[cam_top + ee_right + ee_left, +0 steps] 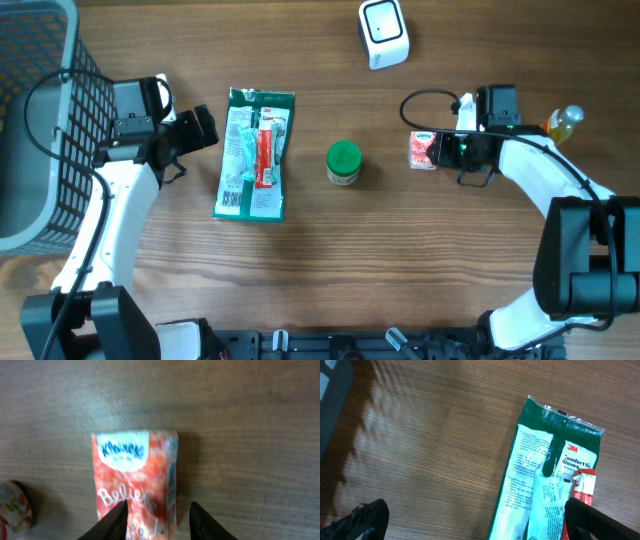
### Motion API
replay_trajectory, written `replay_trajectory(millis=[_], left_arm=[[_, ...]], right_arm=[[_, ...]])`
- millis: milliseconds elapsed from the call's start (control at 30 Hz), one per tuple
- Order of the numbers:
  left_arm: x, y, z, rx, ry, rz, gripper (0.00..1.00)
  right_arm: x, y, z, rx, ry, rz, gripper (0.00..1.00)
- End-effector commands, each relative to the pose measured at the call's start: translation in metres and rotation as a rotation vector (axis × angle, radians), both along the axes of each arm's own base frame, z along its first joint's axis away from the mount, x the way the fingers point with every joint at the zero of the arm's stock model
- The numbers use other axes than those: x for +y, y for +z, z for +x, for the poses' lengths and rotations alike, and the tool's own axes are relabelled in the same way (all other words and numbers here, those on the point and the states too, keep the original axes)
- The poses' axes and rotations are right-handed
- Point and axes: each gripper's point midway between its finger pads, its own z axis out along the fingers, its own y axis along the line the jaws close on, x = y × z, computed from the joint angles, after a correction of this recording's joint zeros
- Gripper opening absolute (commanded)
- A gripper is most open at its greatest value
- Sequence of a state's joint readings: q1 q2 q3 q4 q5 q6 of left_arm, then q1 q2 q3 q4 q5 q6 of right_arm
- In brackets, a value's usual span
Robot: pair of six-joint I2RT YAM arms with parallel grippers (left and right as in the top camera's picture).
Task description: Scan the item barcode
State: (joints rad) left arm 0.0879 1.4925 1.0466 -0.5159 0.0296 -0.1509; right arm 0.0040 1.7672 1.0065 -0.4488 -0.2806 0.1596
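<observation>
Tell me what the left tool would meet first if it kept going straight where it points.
Likely the green glove pack lying flat just ahead of the left tool; height is unclear.

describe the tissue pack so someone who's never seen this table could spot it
Look at the right side of the table, by the right gripper. The tissue pack lies at its fingertips, right of the green-lidded jar. It's the only red-and-white packet, marked Kleenex.

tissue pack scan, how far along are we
Nothing looks done yet: the tissue pack lies flat on the table, away from the scanner. In hand: the right gripper straddles the pack's lower end, though a firm grip isn't clear. Left to do: lift it and show its barcode to the scanner.
</observation>
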Motion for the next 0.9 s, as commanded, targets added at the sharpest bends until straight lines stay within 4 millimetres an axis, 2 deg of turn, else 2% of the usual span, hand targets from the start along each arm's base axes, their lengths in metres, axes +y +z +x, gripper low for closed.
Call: replay_trajectory(millis=[0,100,200,300,567,633,700,800,833,867], left_arm=[[0.000,0.003,0.002,-0.010,-0.016,-0.002,1.00],[0.000,0.003,0.002,-0.010,-0.016,-0.002,1.00],[0.000,0.003,0.002,-0.010,-0.016,-0.002,1.00],[0.000,0.003,0.002,-0.010,-0.016,-0.001,1.00],[0.000,0.003,0.002,-0.010,-0.016,-0.002,1.00],[0.000,0.003,0.002,-0.010,-0.016,-0.002,1.00],[0.000,0.003,0.002,-0.010,-0.016,-0.002,1.00],[0.000,0.003,0.002,-0.010,-0.016,-0.002,1.00],[0.000,0.003,0.002,-0.010,-0.016,-0.002,1.00],[0.000,0.003,0.002,-0.010,-0.016,-0.002,1.00]], right_arm=[[0.003,0.014,0.007,-0.041,0.007,0.009,0.33],[0.003,0.009,0.007,-0.030,0.008,0.009,0.33],[0.003,-0.004,0.008,-0.011,0.008,0.009,0.31],[0.003,-0.016,0.010,-0.001,0.006,0.006,0.20],[0.003,-0.025,0.002,0.018,0.006,0.006,0.20],[0.003,-0.025,0.004,0.009,0.010,0.004,0.13],[-0.001,-0.007,0.011,-0.016,0.001,0.005,0.05],[-0.002,0.056,0.025,-0.133,0.055,-0.029,0.04],[-0.008,0.067,0.024,-0.157,0.074,-0.079,0.04],[-0.022,0.076,0.021,-0.164,0.046,-0.169,0.04]])
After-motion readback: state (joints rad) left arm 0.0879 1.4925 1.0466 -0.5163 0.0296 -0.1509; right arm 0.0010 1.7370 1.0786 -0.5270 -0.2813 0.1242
